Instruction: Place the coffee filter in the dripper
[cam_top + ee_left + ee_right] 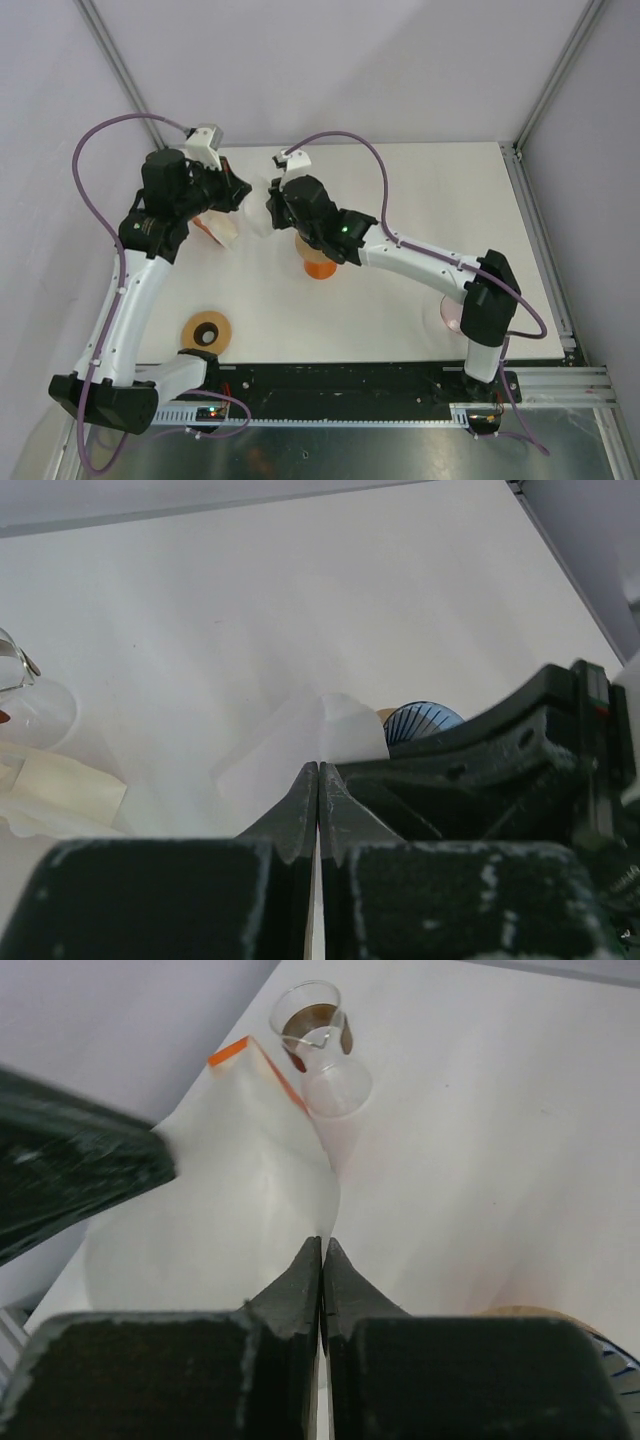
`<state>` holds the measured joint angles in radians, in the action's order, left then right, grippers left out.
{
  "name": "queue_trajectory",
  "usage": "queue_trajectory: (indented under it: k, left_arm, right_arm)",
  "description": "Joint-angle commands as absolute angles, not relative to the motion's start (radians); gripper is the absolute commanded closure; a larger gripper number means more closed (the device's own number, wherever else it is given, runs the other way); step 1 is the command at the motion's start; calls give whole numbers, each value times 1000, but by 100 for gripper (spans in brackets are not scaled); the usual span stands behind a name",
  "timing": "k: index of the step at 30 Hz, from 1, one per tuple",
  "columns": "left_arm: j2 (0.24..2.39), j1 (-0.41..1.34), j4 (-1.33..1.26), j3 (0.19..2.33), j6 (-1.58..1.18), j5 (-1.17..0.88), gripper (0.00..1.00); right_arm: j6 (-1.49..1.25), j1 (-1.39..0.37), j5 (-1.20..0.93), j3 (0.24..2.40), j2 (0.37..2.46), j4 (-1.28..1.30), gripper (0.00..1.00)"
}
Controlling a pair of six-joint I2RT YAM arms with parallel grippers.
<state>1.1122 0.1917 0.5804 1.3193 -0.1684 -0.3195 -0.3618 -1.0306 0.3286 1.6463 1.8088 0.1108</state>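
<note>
white filter pinched between both arms above the table

the surface is a plain white table (430,200), matte and evenly lit. pale grey walls (350,60) close it in at the back and sides, with aluminium struts (556,72) running up the corners. at the near edge a black rail carries the two arm bases.

the coffee filter (252,220) is thin white paper, slightly translucent, with a soft rounded outline. it is off the table, near the middle and towards the back, between the two wrists. the left gripper (318,780) has its fingers pressed together on one edge of the paper. the right gripper (322,1258) is likewise closed tight on the opposite edge.

from above, the filter's long axis runs roughly front to back, spanning the short gap between the two grippers. in the wrist views the sheet fans out away from each pair of fingertips. i cannot tell which end is the pointed one.

the dripper (319,264) stands on the table just nearer than the filter, under the right forearm. it looks orange from above, and its ribbed inside shows in the left wrist view.

a tan ring (223,331) lies on the near left of the table. a glass beaker (310,1018) stands to the left of the filter.
</note>
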Motion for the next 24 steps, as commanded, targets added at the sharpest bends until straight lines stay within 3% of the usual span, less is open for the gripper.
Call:
queue_trajectory:
  k: [1, 3, 8, 10, 16, 19, 24]
  left_arm:
    - [1078, 199, 579, 1357, -177, -340, 100]
    - [1078, 198, 581, 1359, -156, -319, 99]
    - [1090, 201, 610, 1375, -99, -296, 45]
    - [1091, 207, 629, 1396, -80, -304, 36]
    - [1111, 238, 676, 1462, -63, -344, 28]
    - [1127, 278, 681, 1474, -73, -349, 27]
    - [1161, 374, 684, 1477, -90, -348, 16]
  right_arm:
    - [-351, -1009, 360, 1717, 1808, 131, 99]
    - [-344, -1003, 368, 1718, 1789, 157, 100]
    - [-315, -980, 358, 1798, 1739, 384, 100]
    - [-308, -966, 331, 1872, 1737, 540, 100]
    - [-324, -919, 232, 1997, 1711, 851, 100]
    - [-334, -902, 214, 2005, 1692, 930, 100]
    - [-334, -846, 95, 1960, 1685, 984, 100]
